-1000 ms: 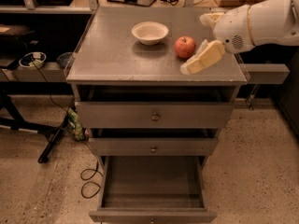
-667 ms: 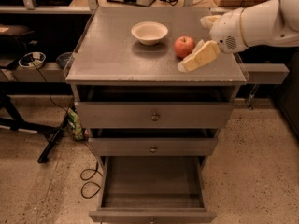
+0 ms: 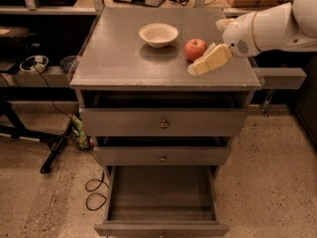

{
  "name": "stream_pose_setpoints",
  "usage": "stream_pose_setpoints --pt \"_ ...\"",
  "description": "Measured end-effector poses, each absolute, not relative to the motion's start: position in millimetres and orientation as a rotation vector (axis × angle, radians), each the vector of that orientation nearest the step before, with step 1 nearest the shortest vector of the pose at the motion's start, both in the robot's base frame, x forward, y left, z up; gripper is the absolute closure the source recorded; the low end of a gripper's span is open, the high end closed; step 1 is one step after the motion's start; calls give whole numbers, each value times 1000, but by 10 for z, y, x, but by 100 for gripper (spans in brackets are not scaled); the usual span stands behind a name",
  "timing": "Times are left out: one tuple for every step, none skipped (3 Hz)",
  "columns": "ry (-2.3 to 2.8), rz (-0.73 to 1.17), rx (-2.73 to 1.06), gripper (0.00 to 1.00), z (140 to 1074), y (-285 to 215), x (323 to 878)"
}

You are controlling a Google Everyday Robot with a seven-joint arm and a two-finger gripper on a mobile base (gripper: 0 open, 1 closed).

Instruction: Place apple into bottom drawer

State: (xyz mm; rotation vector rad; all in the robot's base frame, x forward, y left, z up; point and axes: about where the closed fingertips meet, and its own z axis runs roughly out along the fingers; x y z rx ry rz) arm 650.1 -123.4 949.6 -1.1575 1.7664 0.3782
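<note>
Your pincer (image 3: 207, 47) open, over bench (image 3: 124, 63) right side; lower finger (image 3: 210, 60) just right of apple (image 3: 195, 49), contact not discernible. Apple rests on bench, right of bowl (image 3: 158, 34), not gripped. Bottom drawer (image 3: 161, 228) pulled out, well below apple. Your arm (image 3: 277, 26) enters from right.

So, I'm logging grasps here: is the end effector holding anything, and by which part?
Nothing is held: the small round red apple rests on the grey wooden cabinet top, beside the open end effector.

Plastic gripper (image 3: 207, 47) — over matt wood cabinet (image 3: 143, 66)
</note>
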Motion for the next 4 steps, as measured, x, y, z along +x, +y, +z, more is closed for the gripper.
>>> stream_pose_setpoints --pt "1768 379 -1138 0 9458 -1211 6558" --pt "1738 400 -1145 0 9465 -1141 6731" --pt "1702 421 -1163 0 9518 -1106 6936" --pt "1711 391 -1188 0 9472 -1117 7379"
